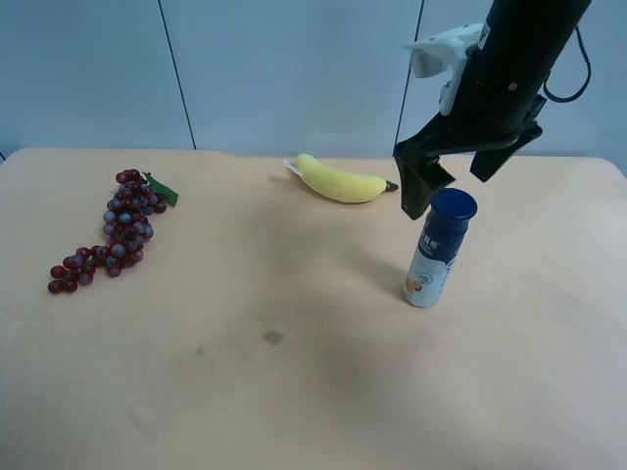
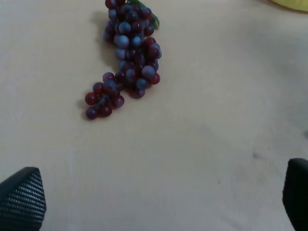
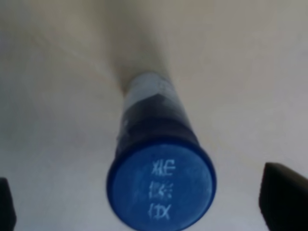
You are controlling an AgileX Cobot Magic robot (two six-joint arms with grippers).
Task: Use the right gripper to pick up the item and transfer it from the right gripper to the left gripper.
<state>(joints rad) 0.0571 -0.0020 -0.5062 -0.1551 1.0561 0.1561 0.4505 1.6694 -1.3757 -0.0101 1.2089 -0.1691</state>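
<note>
Right gripper (image 1: 451,188) jaws spread wide, straddling cap (image 3: 161,190) of upright bottle (image 1: 436,250), no contact. Left gripper (image 2: 159,202) jaws spread wide, empty, over surface (image 2: 192,144). Banana (image 1: 341,182) at bottle's 10 o'clock.

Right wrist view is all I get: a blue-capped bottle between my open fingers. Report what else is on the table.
Observer: In the exterior high view a yellow banana lies up-left of the bottle, apart from it.
Operator: List the rest.
Observer: A red grape bunch lies far across the table, at that view's left.
Operator: Give me the left gripper's state.
Observer: The left gripper is open and empty, hovering over bare table near the grape bunch.
</note>
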